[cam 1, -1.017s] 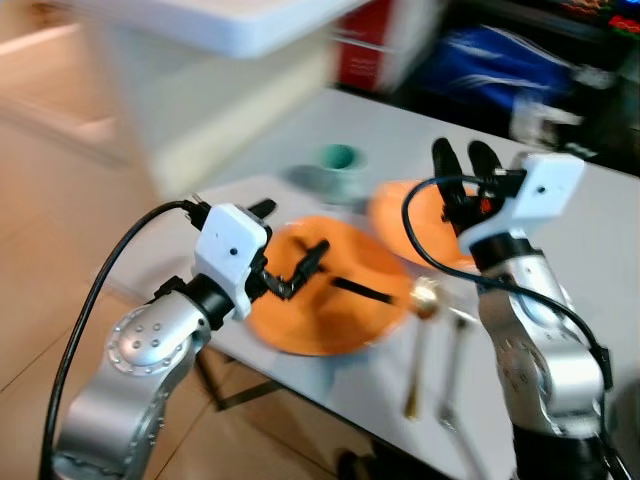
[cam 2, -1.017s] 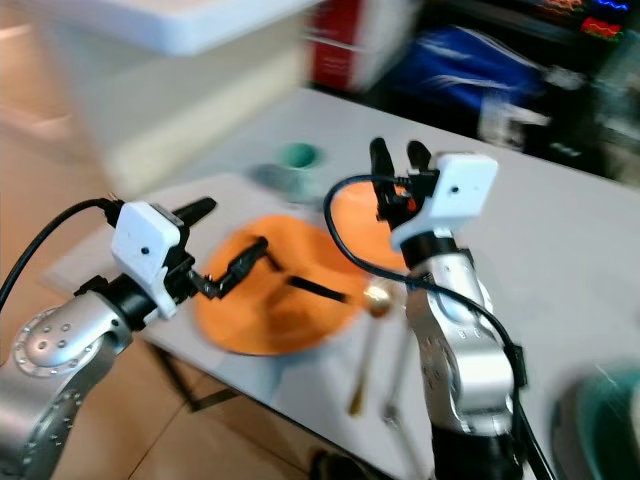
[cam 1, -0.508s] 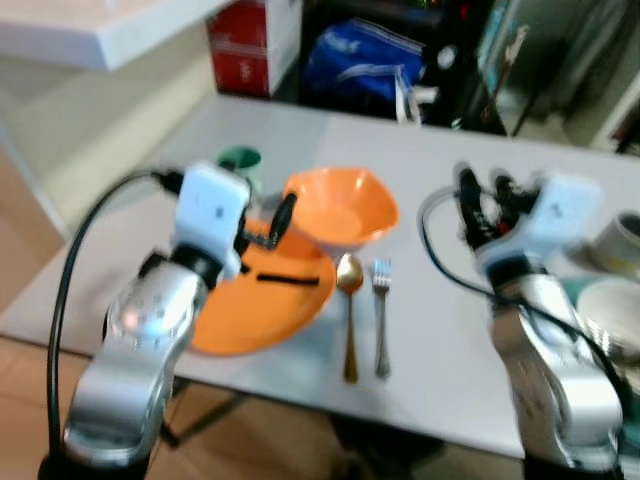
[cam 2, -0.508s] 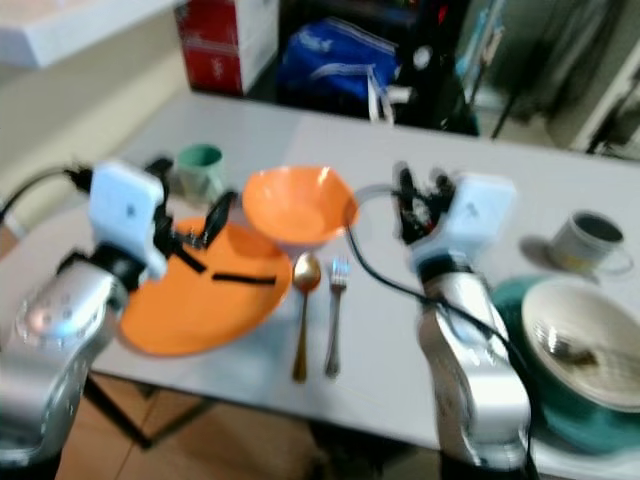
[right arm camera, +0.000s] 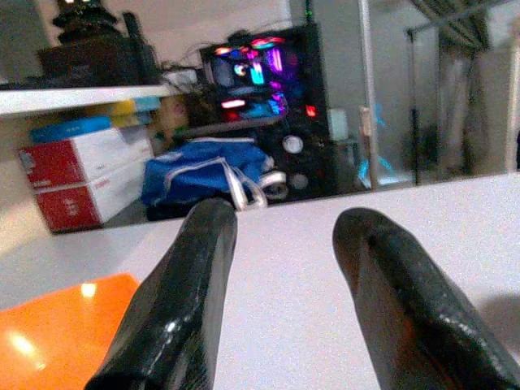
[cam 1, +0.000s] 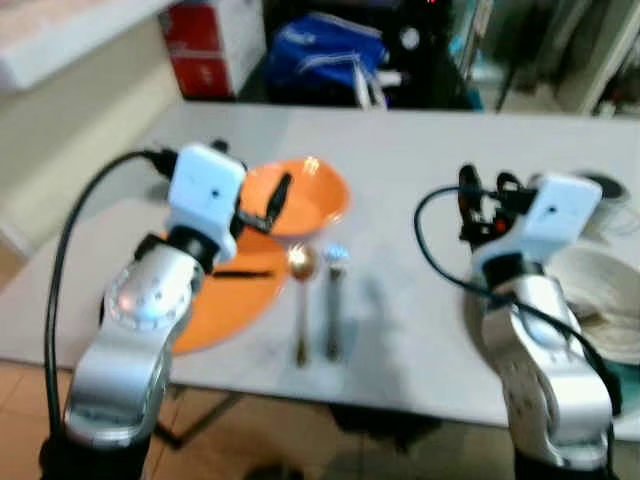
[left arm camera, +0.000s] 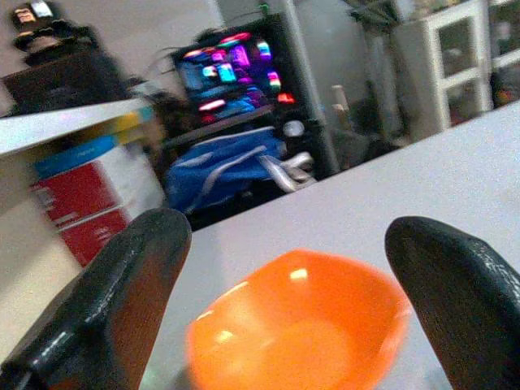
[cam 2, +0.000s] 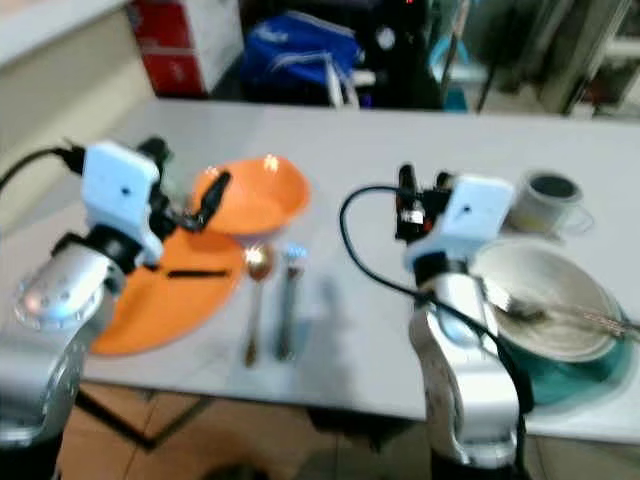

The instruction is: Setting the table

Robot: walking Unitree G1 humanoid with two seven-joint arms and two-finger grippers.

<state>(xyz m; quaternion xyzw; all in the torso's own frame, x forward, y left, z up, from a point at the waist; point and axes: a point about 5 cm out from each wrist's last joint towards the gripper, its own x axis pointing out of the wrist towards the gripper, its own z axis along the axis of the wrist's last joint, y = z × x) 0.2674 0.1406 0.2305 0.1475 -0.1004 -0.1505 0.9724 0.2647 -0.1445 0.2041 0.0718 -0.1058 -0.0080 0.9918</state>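
Observation:
An orange bowl stands on the grey table, with an orange plate in front of it on my left. A black knife lies on the plate. A gold spoon and a silver fork lie side by side just right of the plate. My left gripper hovers open at the near left of the bowl, pointing at it. My right gripper is open above bare table right of the fork, with nothing between its fingers.
A white bowl with cutlery in it sits on a teal plate at the right, beside my right arm. A grey mug stands behind it. Past the table's far edge are a blue bag and red boxes.
The camera has swung right, so the place setting sits further left and the white bowl and mug show more fully. Both grippers stay open and empty.

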